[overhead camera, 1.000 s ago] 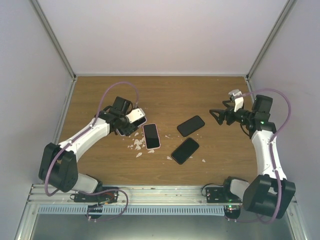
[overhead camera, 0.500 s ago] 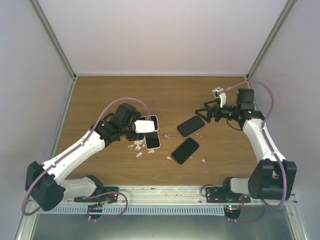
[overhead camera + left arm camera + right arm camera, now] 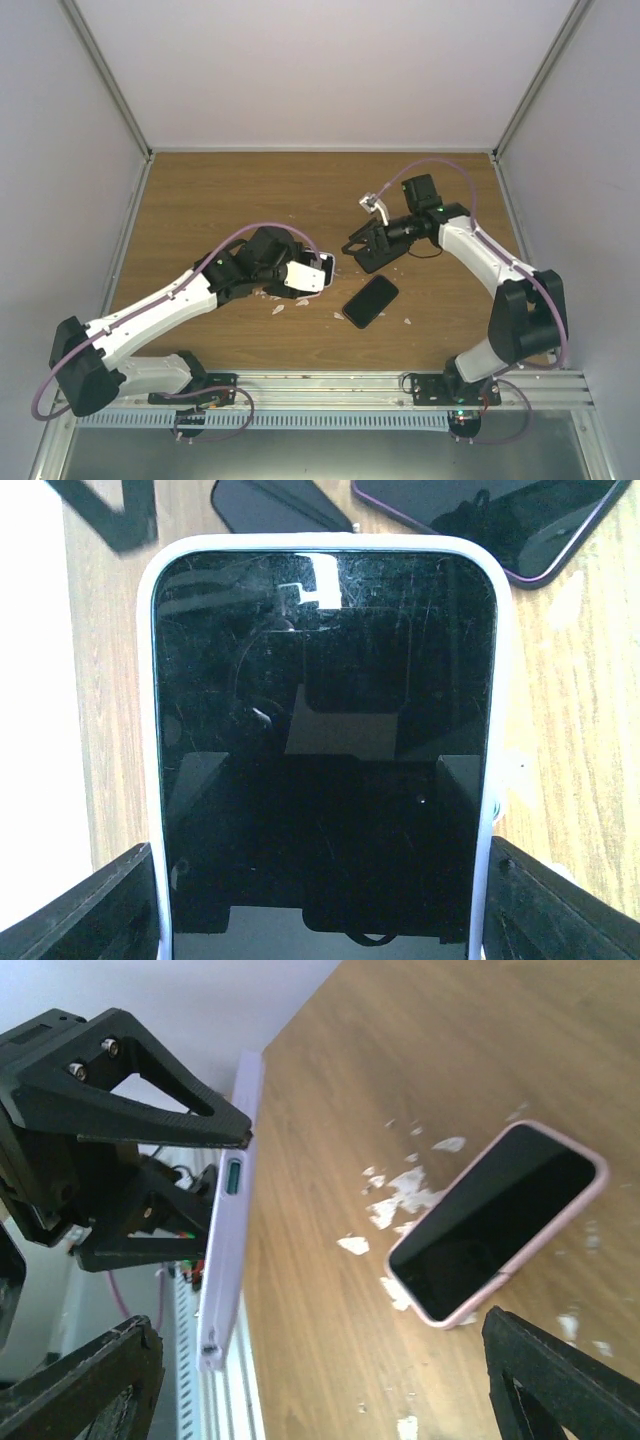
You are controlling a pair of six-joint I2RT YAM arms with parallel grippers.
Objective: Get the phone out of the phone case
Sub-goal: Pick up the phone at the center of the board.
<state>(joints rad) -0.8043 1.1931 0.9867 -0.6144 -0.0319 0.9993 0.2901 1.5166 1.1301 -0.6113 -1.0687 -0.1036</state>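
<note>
The phone (image 3: 325,760), black-screened, sits in a pale lavender phone case (image 3: 500,730) and fills the left wrist view. My left gripper (image 3: 325,910) is shut on the case's long sides and holds it above the table (image 3: 312,272). In the right wrist view the case (image 3: 225,1250) shows edge-on, with the left gripper to the left of it. My right gripper (image 3: 355,245) is open a short way to the right of the phone, not touching it. Nothing sits between its fingers (image 3: 70,1380).
A pink-cased phone (image 3: 500,1222) lies on the wood among white scraps (image 3: 405,1190). Two dark phones (image 3: 371,300) (image 3: 388,252) lie mid-table, one partly under the right arm. Walls close in the back and sides.
The left arm has carried the cased phone right, toward the middle. The right arm has swung left toward it, and its jaws have narrowed slightly.
</note>
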